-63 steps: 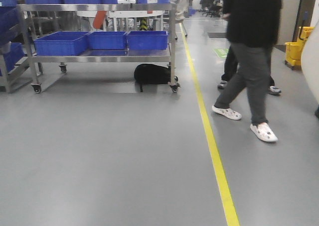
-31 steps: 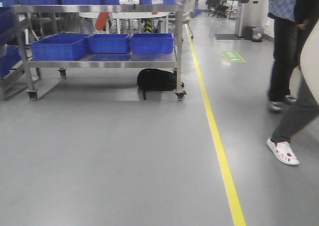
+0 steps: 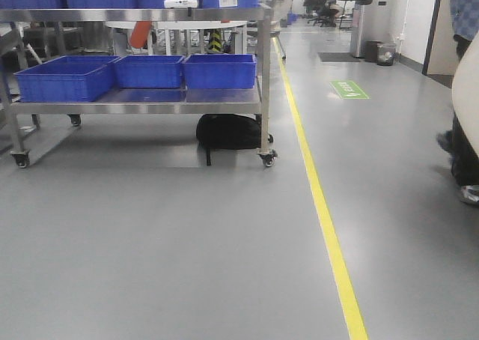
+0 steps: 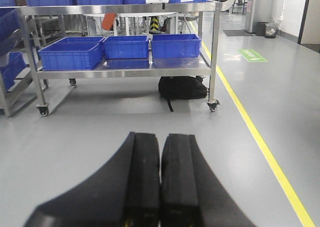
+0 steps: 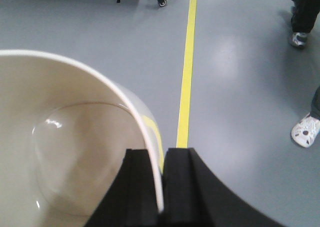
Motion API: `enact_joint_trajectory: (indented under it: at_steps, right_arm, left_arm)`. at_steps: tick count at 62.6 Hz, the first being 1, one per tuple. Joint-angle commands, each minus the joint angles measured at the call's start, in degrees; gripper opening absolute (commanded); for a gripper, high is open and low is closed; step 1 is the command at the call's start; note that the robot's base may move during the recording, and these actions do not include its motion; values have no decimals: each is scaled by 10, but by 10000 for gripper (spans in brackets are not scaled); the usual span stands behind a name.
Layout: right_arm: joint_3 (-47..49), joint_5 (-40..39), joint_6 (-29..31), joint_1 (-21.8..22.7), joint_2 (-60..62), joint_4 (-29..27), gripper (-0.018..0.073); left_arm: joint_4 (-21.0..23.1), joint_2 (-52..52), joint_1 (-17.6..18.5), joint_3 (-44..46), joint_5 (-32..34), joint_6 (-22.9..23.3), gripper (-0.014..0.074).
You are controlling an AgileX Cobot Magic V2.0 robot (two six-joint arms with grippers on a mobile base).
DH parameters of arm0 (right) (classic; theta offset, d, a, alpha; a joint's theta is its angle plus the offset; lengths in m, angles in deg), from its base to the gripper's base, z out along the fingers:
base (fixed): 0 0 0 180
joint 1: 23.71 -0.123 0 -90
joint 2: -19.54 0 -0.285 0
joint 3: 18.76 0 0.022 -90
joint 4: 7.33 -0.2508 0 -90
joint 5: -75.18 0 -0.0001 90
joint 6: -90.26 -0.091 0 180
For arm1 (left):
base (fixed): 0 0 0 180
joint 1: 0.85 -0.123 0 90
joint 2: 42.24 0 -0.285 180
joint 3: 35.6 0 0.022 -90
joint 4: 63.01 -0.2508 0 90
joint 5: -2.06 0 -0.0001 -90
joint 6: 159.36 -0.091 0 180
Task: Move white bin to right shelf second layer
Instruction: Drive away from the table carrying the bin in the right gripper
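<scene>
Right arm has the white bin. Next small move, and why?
Probably a slow base turn to find the roller rack, grip closed. The right gripper is shut on the rim of the white bin; the front view shows only a steel cart with blue crates on flat shelves, no roller lanes. A person's feet stand right of the yellow line, hence slow.

R gripper (image 5: 161, 159) pinches white bin (image 5: 65, 137) rim, one finger in, one out; grey floor (image 5: 240, 87) w/ yellow line (image 5: 187, 62) below, white shoe (image 5: 306, 131) at right.
</scene>
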Motion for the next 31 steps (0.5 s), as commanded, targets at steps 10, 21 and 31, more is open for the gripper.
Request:
enact_joint_trajectory:
  at_steps: [10,21,31]
  right_arm:
    - [18,-53,1,3,-2,-3,47]
    - [18,-53,1,3,-2,-3,47]
    - [18,-53,1,3,-2,-3,47]
  left_arm:
    - [4,-8,0,-17,48,3,85]
    - [4,-8,0,-17,48,3,85]
    - [4,-8,0,-17,48,3,85]
